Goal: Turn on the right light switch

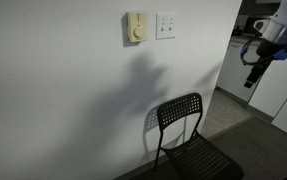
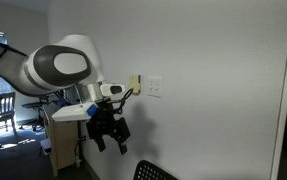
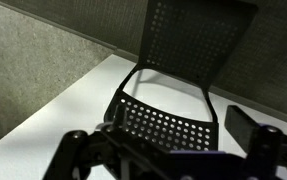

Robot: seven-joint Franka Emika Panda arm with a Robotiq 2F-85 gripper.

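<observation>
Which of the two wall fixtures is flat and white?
The square switch plate; the cream box beside it is thicker and has a round knob.

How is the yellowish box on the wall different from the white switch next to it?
The yellowish box is cream-coloured; the white switch is bright white. The box has a round knob; the switch looks flat. The box is taller than wide; the switch is square. Both sit side by side on the same wall.

White right light switch (image 1: 166, 25), cream-yellow box (image 1: 135, 28), black chair (image 1: 180, 112) with dotted hole pattern, white wall (image 1: 53, 90).
</observation>
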